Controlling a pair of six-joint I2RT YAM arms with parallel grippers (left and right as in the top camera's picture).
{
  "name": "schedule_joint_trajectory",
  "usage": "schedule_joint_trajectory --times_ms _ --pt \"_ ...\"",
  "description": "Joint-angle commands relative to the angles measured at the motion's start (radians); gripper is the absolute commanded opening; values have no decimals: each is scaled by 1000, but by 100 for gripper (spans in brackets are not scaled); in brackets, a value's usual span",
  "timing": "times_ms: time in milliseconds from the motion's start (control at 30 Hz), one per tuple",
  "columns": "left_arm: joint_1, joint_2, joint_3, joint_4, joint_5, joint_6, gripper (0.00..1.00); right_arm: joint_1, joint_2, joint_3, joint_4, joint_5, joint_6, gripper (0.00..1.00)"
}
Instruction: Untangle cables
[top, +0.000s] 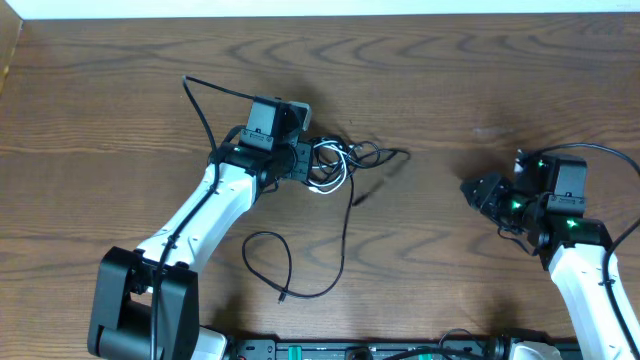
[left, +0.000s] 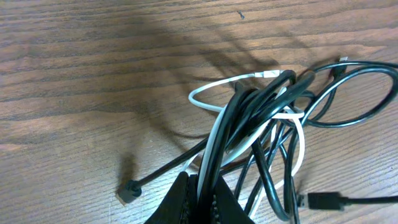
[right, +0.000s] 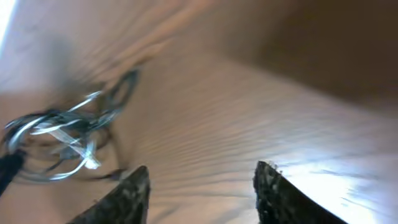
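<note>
Where the left pincer (left: 200, 186) grips the cables (left: 249, 107), wooden table (top: 450, 60) lies around

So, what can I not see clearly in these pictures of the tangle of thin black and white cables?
Overhead: the tangle of thin black and white cables is too small to tell which cord crosses which; the left gripper covers its left part.
Left wrist: the shut fingers hide how many cords are pinched; the flat black plug has its cord cut off by the right edge.
Right wrist: blur smears the tangle; plugs cannot be told.
</note>
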Motion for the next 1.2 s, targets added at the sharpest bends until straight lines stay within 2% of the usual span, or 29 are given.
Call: schedule_joint_trajectory --times_ms 0,167,367,467,600,667,867,1167 --pt "3 -4 5 -2 -10 -9 8 -5 -9 4 -23 119 -34 54" --pt "3 -4 5 6 54 0 8 -3 -9 51 -32 -121 -86 57" --pt "3 -4 5 13 208 93 8 4 -8 74 27 -358 -84 58" --pt "3 -4 5 13 336 166 8 23 -7 74 26 -358 -53 57" --pt "3 -4 5 13 480 239 8 54 1 73 26 -358 50 39" --pt "3 -4 5 13 520 254 8 77 3 73 27 -352 109 34" --pt "3 -4 5 13 541 262 8 181 6 73 27 -237 306 43" --pt "3 -4 5 12 541 262 8 379 58 72 145 -102 506 37"
